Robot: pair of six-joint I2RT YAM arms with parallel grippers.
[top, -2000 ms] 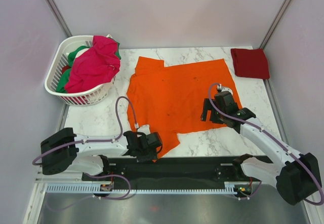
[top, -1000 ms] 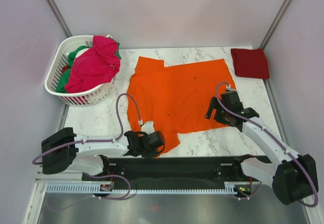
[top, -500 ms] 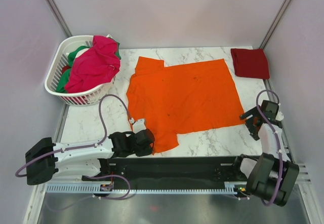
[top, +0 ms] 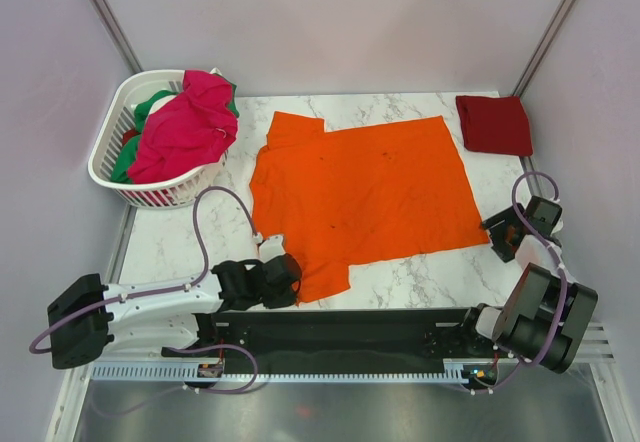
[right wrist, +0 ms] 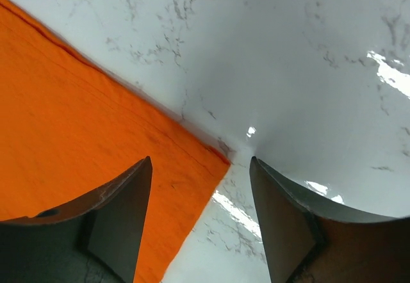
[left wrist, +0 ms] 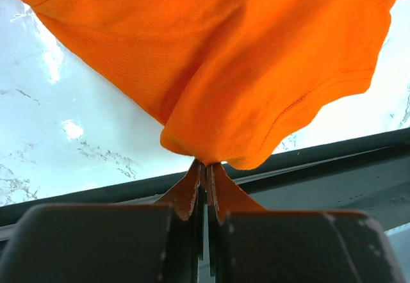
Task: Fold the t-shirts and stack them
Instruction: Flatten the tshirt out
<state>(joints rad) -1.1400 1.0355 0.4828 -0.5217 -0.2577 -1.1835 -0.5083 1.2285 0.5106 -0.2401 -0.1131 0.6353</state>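
A bright orange t-shirt (top: 360,197) lies spread flat on the marble table. My left gripper (top: 296,282) is shut on its near-left corner, and in the left wrist view the cloth (left wrist: 243,59) bunches out of the pinched tips (left wrist: 206,165). My right gripper (top: 494,234) sits low at the shirt's near-right corner, open. That corner (right wrist: 214,156) lies between the two fingers (right wrist: 200,168). A dark red t-shirt (top: 495,124) lies folded at the back right. A magenta-pink t-shirt (top: 185,127) and a green one (top: 150,105) are heaped in the basket.
The white slatted basket (top: 160,198) stands at the back left corner of the table. Bare marble (top: 190,237) lies between the basket and my left arm. The black base rail (top: 350,332) runs along the near edge.
My right arm swung from over the shirt out to the right edge and dropped at the near-right corner, its jaws narrowing. The left gripper drew its corner slightly back.
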